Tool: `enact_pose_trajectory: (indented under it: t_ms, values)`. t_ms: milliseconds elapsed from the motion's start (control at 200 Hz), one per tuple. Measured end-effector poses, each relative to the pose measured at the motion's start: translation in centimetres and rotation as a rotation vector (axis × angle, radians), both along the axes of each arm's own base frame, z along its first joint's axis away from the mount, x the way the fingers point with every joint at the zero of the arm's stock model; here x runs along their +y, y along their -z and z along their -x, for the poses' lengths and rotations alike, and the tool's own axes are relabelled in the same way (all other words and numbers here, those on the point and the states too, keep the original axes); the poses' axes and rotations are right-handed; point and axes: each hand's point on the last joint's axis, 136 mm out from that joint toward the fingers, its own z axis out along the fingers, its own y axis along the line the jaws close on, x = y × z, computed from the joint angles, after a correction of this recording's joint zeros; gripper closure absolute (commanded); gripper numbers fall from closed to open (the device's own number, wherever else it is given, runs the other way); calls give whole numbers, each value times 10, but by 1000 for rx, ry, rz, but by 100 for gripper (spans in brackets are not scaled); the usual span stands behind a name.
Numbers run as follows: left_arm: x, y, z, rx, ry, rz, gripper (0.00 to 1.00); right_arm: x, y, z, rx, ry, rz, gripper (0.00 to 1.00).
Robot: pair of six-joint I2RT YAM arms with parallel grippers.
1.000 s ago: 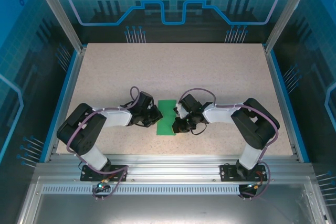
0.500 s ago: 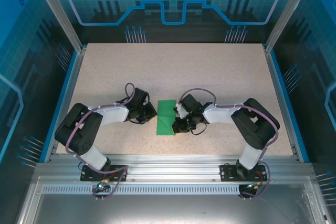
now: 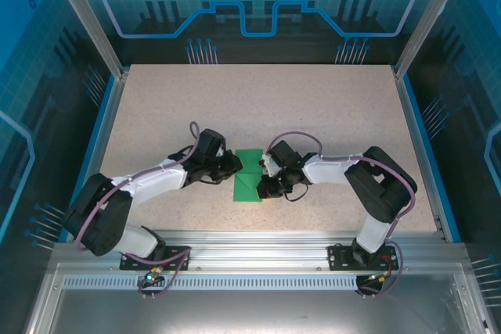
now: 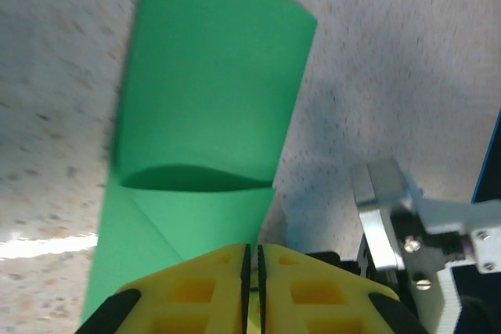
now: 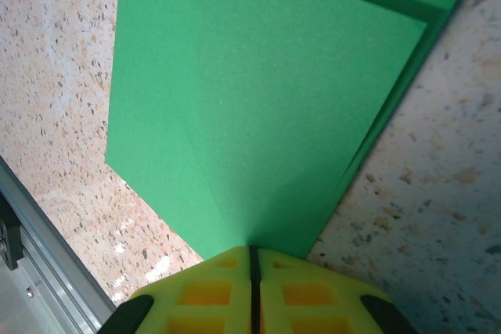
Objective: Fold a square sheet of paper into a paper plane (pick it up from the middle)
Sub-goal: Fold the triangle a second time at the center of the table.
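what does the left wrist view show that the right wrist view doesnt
In the left wrist view, not the right: a folded flap of the bright-green square sheet of paper bulging up over a dark shadow, and a silver metal bracket at the right. In the right wrist view, not the left: the paper's top layer standing a little off the layer below, and a grey aluminium rail at lower left. Both: green paper on the speckled beige table, and yellow fingers close together at the bottom, of the left gripper and the right gripper.
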Motion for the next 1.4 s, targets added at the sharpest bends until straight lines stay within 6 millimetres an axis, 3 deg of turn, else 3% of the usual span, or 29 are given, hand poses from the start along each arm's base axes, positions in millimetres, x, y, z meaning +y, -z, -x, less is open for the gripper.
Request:
enact_pose_trajectory:
  t_ms: [185, 455, 855, 1140, 1270, 1395]
  values:
    - [-22, 29, 10, 79, 45, 16, 87, 0, 0, 0, 1, 3, 0, 91]
    - [-17, 60, 11, 132, 28, -34, 90, 0, 0, 0, 1, 3, 0, 91]
    - [-17, 60, 8, 115, 38, -39, 90, 0, -5, 6, 22, -3, 20, 90]
    - [-17, 59, 8, 112, 37, -37, 90, 35, -38, -11, -38, -18, -38, 89]
    - [-15, 59, 5, 106, 28, -34, 90, 39, -30, -13, -20, -7, -30, 89]
    - [-15, 59, 3, 99, 22, -29, 90, 36, -9, -12, 8, 6, 17, 89]
